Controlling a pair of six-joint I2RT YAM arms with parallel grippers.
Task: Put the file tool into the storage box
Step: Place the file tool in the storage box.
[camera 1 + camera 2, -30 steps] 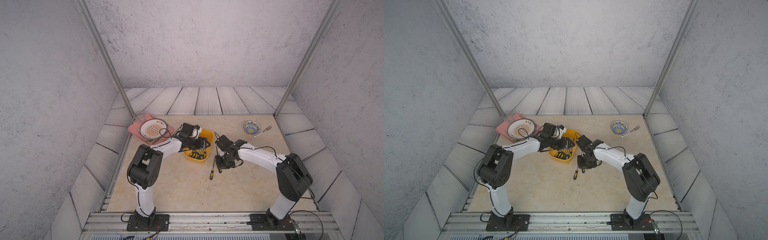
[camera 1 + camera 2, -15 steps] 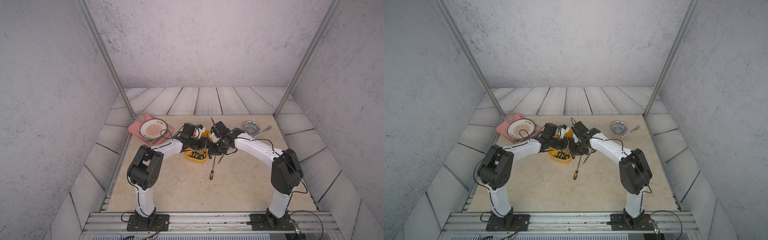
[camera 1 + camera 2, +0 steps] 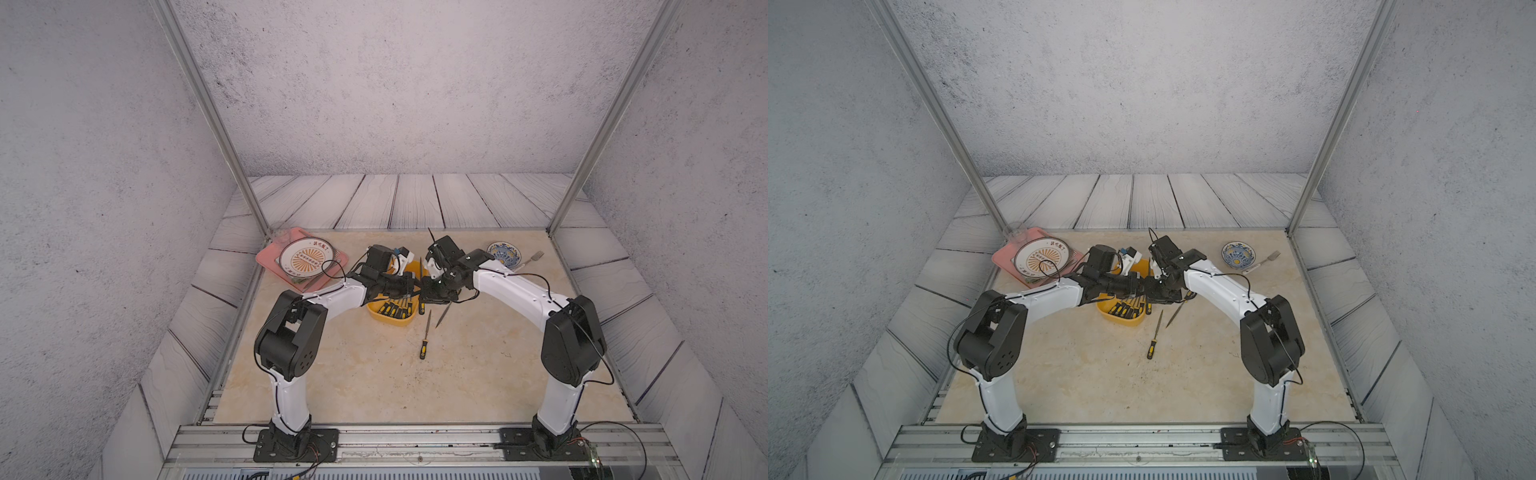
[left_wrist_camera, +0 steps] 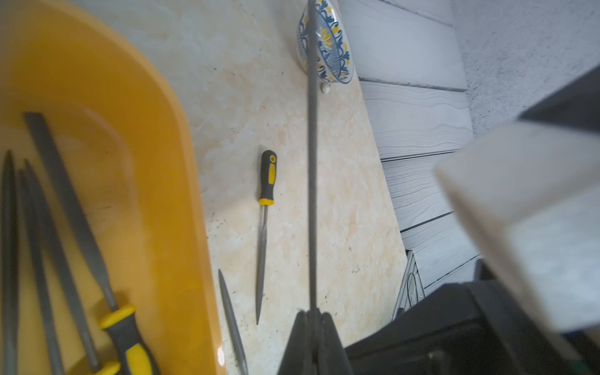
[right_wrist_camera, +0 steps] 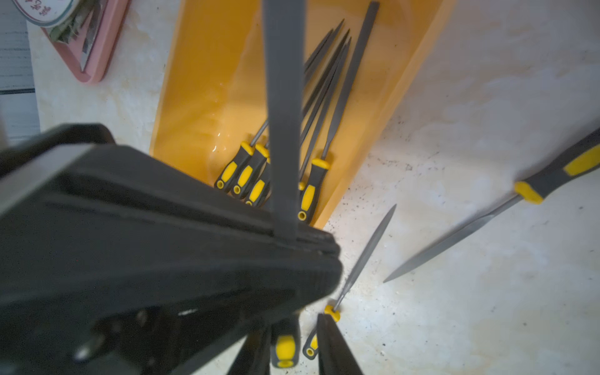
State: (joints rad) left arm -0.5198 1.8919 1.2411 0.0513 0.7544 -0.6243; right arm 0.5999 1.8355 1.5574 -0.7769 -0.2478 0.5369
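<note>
i have the file (image 5: 284, 113) in the air over the right-hand wall of the yellow box (image 3: 392, 321). the box sits mid-bench toward the far edge, with several files already lying in it. the left gripper (image 4: 313, 316) is closed tight on the flat steel blade, close to the handle, and the blade runs on toward the far edge. the right gripper (image 5: 292, 331) straddles the rubber handle with its jaws a little apart. i can see a gap on one side, so i judge it is not holding the file. a loose file (image 3: 423, 345) and a second loose file (image 3: 443, 315) lie on the bench just beside the box's right wall (those can wait).

the file should be light, thin and rigid. its cut teeth give the pads some bite, but a narrow blade pinched at one spot could swing under the heavier handle. i'd lower it flat alongside the others before opening. the handle is the surer place to grip.
</note>
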